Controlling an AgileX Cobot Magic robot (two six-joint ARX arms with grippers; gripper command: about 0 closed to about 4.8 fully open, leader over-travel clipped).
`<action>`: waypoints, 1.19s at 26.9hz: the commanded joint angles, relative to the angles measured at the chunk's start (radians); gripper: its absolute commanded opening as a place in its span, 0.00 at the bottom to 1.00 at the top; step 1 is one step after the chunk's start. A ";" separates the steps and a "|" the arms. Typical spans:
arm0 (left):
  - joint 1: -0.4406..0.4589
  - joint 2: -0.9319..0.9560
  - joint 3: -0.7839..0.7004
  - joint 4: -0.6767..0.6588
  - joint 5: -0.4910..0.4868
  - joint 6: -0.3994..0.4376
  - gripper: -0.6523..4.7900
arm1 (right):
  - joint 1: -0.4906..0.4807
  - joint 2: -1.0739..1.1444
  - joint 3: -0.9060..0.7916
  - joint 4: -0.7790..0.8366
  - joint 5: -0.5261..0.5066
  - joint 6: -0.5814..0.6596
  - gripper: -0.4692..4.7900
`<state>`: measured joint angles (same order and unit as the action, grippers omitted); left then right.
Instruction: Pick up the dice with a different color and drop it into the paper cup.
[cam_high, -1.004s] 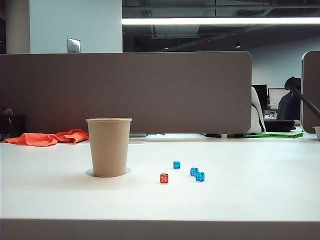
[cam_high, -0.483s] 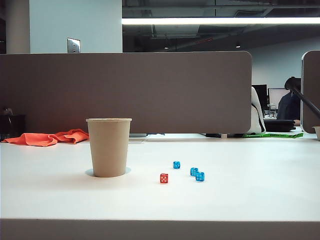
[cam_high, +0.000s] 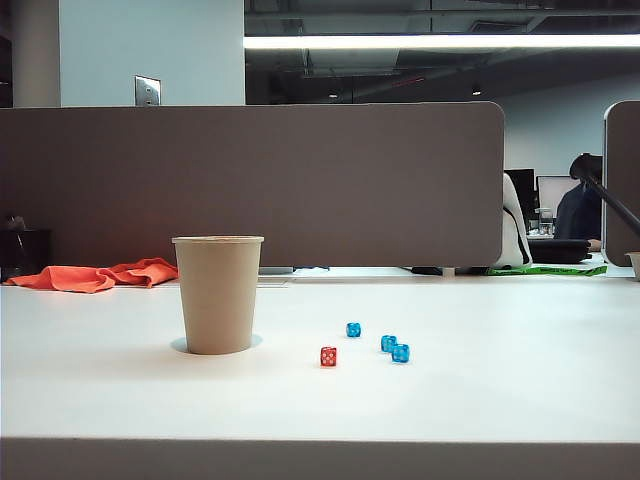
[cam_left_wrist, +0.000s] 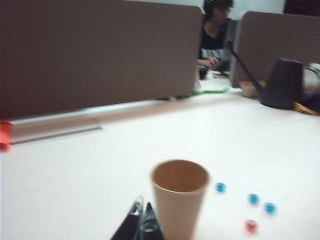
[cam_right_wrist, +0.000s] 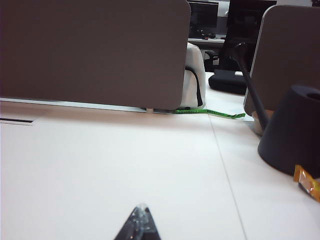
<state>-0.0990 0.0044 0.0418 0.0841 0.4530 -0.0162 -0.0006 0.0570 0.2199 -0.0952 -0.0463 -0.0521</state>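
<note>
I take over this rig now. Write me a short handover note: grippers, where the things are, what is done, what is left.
Left gripper: shut, empty, high over the table just on the near side of the cup.
Right gripper: shut, empty, over bare table; no dice or cup in its view.
Neither arm shows in the exterior view.
Cup: upright on the white table, left of the dice.
Red die: on the table right of the cup, apart from it, closest to the camera.
Three blue dice: further right and behind; two sit close together.
Done: nothing yet.
Left: open a gripper, pick the red die, drop it into the cup.
</note>
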 joint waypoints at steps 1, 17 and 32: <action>-0.065 0.001 0.009 -0.028 0.008 0.005 0.11 | 0.001 0.088 0.080 0.002 -0.003 -0.005 0.08; -0.171 0.001 0.015 -0.192 -0.120 0.008 0.11 | 0.134 0.682 0.482 -0.147 -0.215 -0.003 0.08; -0.172 0.001 0.019 -0.217 -0.061 0.122 0.11 | 0.735 1.310 0.795 -0.142 0.244 0.092 0.08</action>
<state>-0.2703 0.0044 0.0540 -0.1467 0.3828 0.0780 0.7193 1.3373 0.9951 -0.2367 0.1848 0.0071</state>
